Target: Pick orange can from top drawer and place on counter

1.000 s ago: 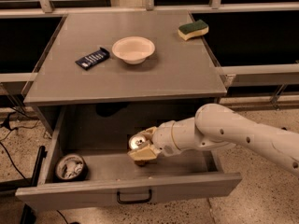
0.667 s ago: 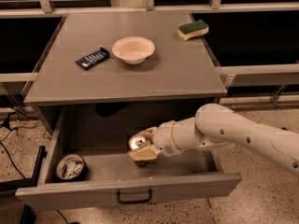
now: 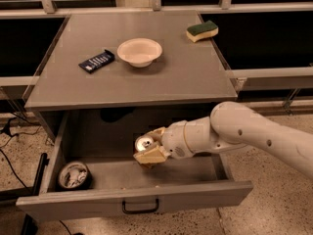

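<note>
The top drawer [image 3: 132, 197] is pulled open below the counter [image 3: 161, 77]. My gripper [image 3: 149, 148] reaches into the drawer from the right and is shut on the orange can [image 3: 144, 143], whose silver top shows between the tan fingers [image 3: 152, 155]. The can's sides are mostly hidden by the fingers. The can is held just above the drawer floor, near the drawer's middle.
A short dark round tin [image 3: 73, 175] with white contents sits in the drawer's left front corner. On the counter are a white bowl [image 3: 139, 51], a dark blue packet [image 3: 97, 60] and a yellow-green sponge [image 3: 202, 31]. My white arm [image 3: 244, 133] spans the drawer's right side.
</note>
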Robot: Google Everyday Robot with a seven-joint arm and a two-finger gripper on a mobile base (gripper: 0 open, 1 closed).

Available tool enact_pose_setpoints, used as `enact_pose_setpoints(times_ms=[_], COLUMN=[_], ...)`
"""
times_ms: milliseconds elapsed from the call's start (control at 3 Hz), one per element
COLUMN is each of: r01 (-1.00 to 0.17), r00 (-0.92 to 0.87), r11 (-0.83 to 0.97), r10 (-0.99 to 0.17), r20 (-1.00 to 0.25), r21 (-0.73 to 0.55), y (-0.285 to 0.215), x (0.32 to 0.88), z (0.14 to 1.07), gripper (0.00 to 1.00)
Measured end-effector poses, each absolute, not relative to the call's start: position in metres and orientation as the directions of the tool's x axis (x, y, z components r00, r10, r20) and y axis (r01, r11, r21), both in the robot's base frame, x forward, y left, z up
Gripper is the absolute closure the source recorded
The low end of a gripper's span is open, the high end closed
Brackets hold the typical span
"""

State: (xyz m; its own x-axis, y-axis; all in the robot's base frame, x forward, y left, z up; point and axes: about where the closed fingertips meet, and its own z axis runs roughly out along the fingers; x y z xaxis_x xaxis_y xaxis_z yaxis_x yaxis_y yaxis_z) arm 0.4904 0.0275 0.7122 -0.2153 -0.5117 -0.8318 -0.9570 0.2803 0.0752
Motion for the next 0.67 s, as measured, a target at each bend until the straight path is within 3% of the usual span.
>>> enact_pose_setpoints(times_ms=[667], r01=[-0.946], r00=[-0.268], r11=[0.286], r10=[-0.412], r20=[-0.871], r21=[0.155], y=[0.019], x=[0.484], z=[0.824], gripper=[1.0])
